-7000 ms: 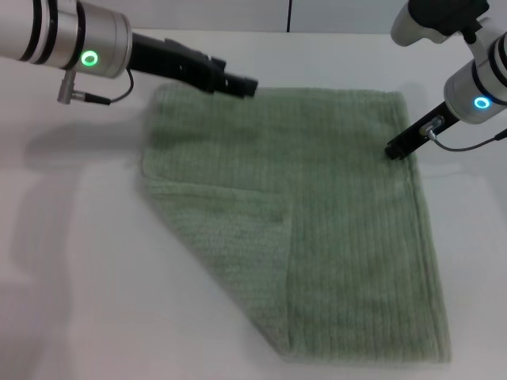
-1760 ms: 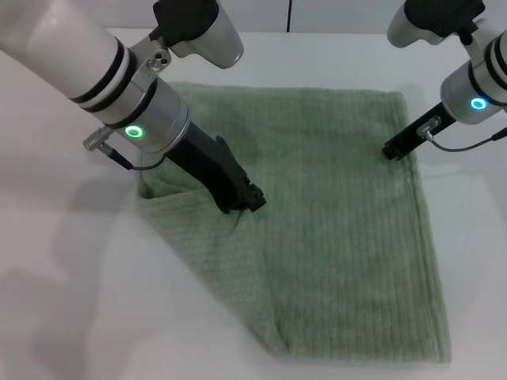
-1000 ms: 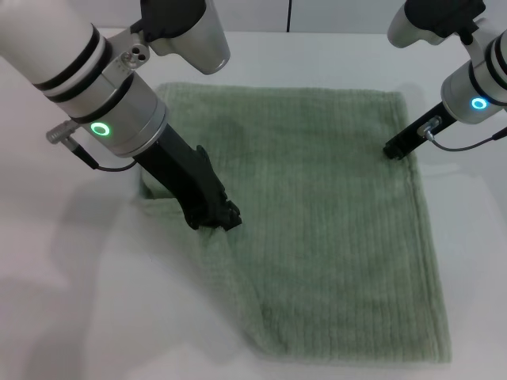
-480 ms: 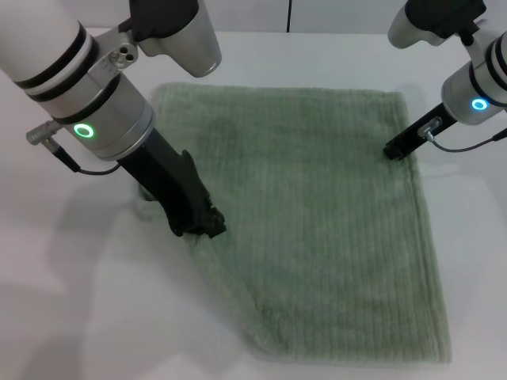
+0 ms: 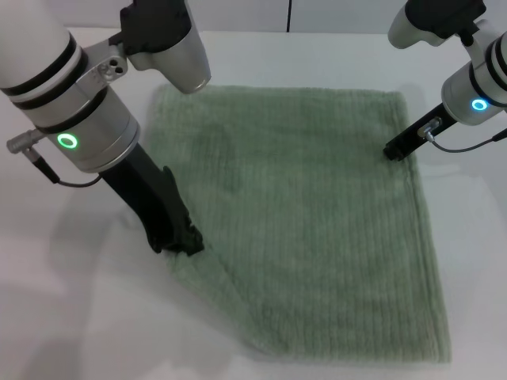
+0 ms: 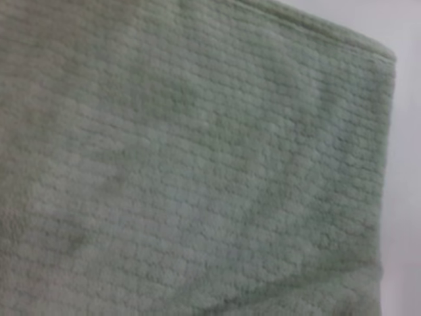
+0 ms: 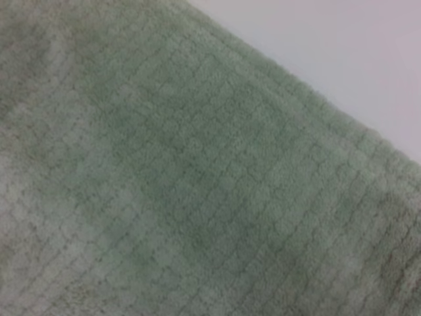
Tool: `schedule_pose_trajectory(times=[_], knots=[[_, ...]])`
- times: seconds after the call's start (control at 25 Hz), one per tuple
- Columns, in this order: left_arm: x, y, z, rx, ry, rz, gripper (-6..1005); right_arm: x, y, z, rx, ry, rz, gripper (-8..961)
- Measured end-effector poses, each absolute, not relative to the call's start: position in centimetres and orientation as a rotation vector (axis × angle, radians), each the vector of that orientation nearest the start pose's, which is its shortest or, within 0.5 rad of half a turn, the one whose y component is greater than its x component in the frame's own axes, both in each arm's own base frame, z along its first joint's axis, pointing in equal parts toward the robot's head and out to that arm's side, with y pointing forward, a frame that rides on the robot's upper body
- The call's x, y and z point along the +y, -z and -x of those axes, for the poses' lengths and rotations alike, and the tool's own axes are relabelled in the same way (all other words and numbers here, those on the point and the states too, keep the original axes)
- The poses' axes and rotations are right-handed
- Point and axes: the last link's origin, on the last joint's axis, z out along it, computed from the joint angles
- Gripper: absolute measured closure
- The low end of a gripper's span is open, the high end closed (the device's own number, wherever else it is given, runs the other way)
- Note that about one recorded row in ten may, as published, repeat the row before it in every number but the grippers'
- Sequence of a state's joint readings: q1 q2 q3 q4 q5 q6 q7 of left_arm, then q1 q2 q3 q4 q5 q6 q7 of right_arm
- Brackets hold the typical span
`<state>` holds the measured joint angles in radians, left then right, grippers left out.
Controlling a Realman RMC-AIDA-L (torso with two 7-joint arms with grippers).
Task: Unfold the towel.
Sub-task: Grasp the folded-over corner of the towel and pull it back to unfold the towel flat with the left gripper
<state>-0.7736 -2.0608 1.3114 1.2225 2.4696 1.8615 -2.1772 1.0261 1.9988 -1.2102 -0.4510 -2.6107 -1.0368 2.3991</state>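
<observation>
While left pincer [image 5: 186,244] meets towel [image 5: 317,222] | table [image 5: 71,317] beneath

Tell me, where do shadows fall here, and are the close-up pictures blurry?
Head view: the left gripper and its arm cast a soft grey shadow on the white table beside the towel. Both wrist views: towel weave soft, slightly out of focus, no glare.

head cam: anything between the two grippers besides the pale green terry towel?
No. In the head view only the pale green terry towel spans from the left gripper to the right gripper; nothing lies on it.
</observation>
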Motion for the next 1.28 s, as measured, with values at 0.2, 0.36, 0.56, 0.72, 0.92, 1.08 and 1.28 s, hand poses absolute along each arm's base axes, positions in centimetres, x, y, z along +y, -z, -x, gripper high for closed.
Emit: schedule_pose_trajectory(times=[0.2,0.36,0.56,0.72,0.92,1.08,1.28], knots=[[33.4,0.0,15.2,-0.546,-0.725,3.091,893,44.2,3.5,-21.1,0.947,0.494,2.473,954],[32.9,0.6,15.3,-0.55,-0.793,3.103,891,44.2,3.5,-21.1,0.945,0.492,2.473,954],[32.5,1.2,15.5,-0.566,-0.857,3.103,888,44.2,3.5,-21.1,0.944,0.492,2.473,954],[32.2,1.7,15.6,-0.56,-0.908,3.112,885,44.2,3.6,-21.0,0.944,0.492,2.474,954],[31.8,2.4,15.6,-0.555,-0.98,3.106,882,44.2,3.7,-21.0,0.942,0.495,2.476,954],[32.0,2.6,15.4,-0.532,-0.972,3.095,879,44.1,3.7,-21.0,0.942,0.495,2.477,954],[32.9,2.7,15.2,-0.508,-0.886,3.06,876,44.1,3.8,-21.0,0.943,0.494,2.477,954]])
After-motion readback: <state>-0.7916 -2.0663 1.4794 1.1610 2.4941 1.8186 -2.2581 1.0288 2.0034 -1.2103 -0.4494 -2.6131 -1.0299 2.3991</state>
